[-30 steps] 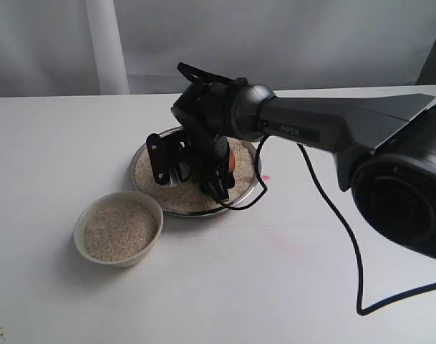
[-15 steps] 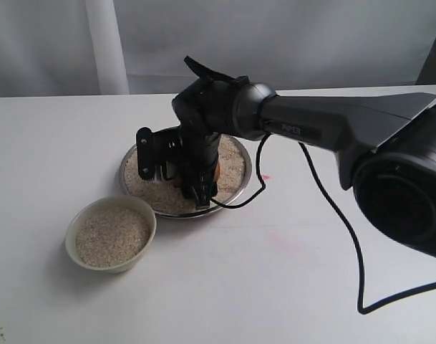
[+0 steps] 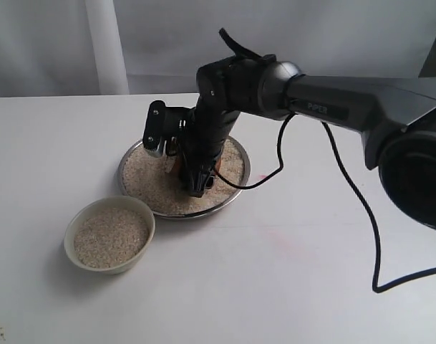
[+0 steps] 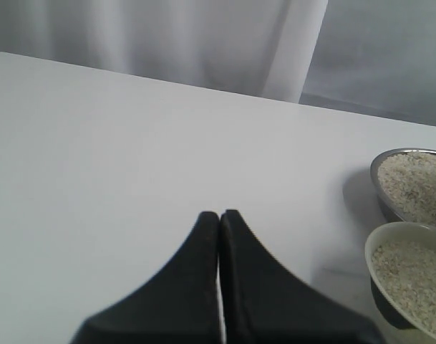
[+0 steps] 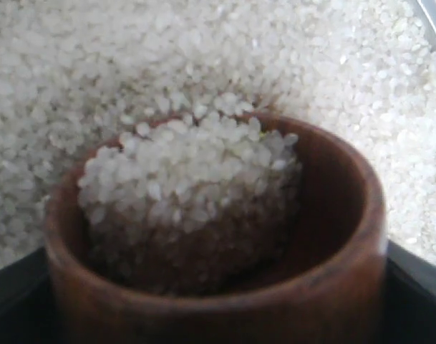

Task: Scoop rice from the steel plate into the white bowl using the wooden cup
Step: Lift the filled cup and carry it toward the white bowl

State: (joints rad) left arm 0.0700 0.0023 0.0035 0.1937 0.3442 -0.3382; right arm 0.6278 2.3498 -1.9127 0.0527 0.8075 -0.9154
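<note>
White matte worktop [image 3: 289, 287]: left claw [image 4: 219, 215] tips pressed together. Thick cream white bowl [image 3: 110, 269] sits just beside the shiny round steel plate [image 3: 203, 213], both holding grainy rice [image 3: 142, 179]. Right claw [image 3: 176, 163] clamps the reddish, rice-heaped wooden cup [image 5: 203, 315] in the plate.

Right arm [image 3: 346, 107] over steel plate [image 3: 176, 213], blocks top access; white bowl [image 3: 96, 264] open above; table [image 3: 39, 143] left side free.

The left gripper [image 4: 219, 215] hangs over the white table [image 4: 96, 158], its two dark jaws pressed together with no gap. The steel plate [image 4: 379, 166] and the white bowl [image 4: 375, 244] sit just beside each other, both holding rice [image 4: 418, 179]. The plate lies nearer the table edge backed by a pale curtain [image 4: 203, 36].
</note>
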